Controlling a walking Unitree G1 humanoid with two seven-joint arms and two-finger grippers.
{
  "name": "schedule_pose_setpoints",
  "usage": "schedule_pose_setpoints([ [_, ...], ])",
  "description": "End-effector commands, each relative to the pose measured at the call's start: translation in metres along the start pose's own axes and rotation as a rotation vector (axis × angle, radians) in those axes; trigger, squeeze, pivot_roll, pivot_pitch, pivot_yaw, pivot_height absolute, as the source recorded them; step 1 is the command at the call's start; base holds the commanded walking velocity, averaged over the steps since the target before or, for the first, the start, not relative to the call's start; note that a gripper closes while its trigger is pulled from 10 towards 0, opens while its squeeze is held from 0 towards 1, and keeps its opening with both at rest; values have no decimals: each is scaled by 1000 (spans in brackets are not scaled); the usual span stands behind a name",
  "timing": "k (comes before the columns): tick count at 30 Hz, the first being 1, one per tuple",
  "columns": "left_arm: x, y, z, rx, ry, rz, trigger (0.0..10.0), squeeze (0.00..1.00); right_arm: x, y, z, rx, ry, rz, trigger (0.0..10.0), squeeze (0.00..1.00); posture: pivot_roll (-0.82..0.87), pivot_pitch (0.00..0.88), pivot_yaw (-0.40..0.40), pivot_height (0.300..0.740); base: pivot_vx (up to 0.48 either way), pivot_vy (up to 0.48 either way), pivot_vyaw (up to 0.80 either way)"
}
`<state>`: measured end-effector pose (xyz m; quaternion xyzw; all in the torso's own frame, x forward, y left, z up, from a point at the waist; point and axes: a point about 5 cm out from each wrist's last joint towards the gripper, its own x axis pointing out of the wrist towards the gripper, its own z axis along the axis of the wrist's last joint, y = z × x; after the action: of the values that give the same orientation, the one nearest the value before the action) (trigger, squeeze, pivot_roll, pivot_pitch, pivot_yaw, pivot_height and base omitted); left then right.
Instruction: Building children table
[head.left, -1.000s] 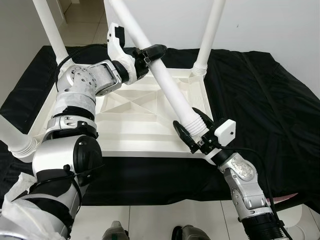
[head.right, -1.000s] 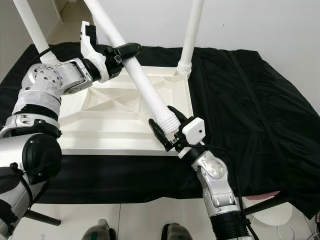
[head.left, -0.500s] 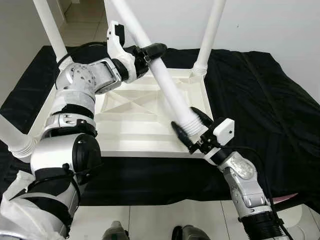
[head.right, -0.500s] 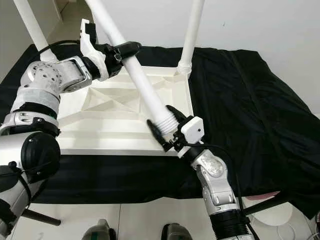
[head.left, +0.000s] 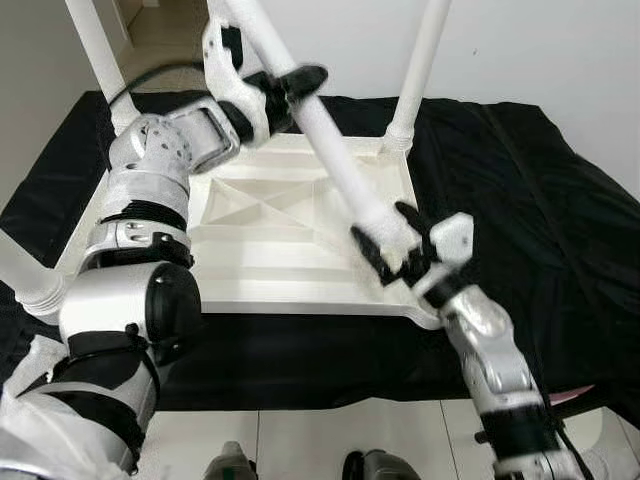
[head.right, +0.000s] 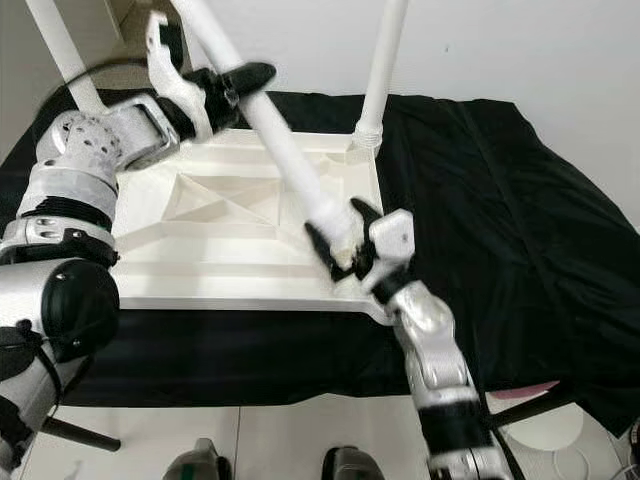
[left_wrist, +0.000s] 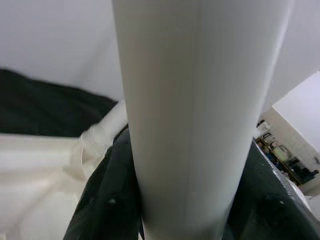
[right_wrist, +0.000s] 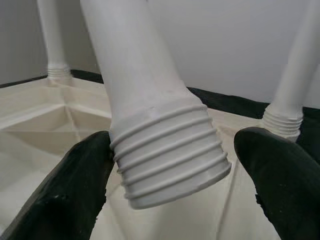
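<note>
Two grippers share one loose table leg (head.left: 335, 150), a white tube slanting across the upturned white tabletop (head.left: 260, 240), which we take as our landmark. That tabletop lies underside up, ribs showing, on a black cloth (head.left: 520, 200).

At its left near corner a fitted leg (head.left: 25, 270) rises out of frame, and another leg (head.left: 100, 55) stands at the far left corner.

Over the tabletop's far edge, our left gripper (head.left: 290, 85) is clamped round the upper part of the loose leg; the wrist view shows its black fingers (left_wrist: 107, 200) pressed against both sides of the tube.

At the far right corner a third leg (head.left: 420, 60) stands screwed in.

Over the tabletop's near right corner, our right gripper (head.left: 385, 240) sits at the leg's lower end. Its fingers (right_wrist: 55, 200) are spread wider than the threaded end (right_wrist: 167, 155): one touches the threads, the other stands clear (so no firm grip that we can see). The threaded end hangs just above the tabletop, tilted, not seated in any socket.
</note>
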<state>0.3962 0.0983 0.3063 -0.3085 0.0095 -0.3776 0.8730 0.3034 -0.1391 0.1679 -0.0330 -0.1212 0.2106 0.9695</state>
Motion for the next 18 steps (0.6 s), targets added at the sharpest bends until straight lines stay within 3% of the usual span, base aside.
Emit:
schedule_pose_setpoints([
  [1,-1,-3,0,58,-13,-45,10000,0,0,-6,-8,34,84,-63,10000,0,29,0,-12,740,0,0,0],
  [6,-1,-3,-2,101,-26,-29,10000,0,2,-3,-9,61,135,-34,10000,0,31,0,-17,740,0,0,0],
  [7,-3,-4,-4,144,-37,-23,10000,0,3,1,-4,21,115,-7,10000,0,36,0,-26,740,0,0,0],
  [12,-3,-5,-6,166,-50,-18,10000,0,3,1,-1,-24,91,-9,10000,0,38,0,-32,740,0,0,0],
  [13,-4,-10,-6,221,-94,-7,10000,0,4,2,1,-54,94,-18,10000,0,41,0,-37,740,0,0,0],
  [18,-3,-16,-5,259,-141,10,10000,0,5,0,3,-76,108,-33,10000,0,42,0,-41,740,0,0,0],
])
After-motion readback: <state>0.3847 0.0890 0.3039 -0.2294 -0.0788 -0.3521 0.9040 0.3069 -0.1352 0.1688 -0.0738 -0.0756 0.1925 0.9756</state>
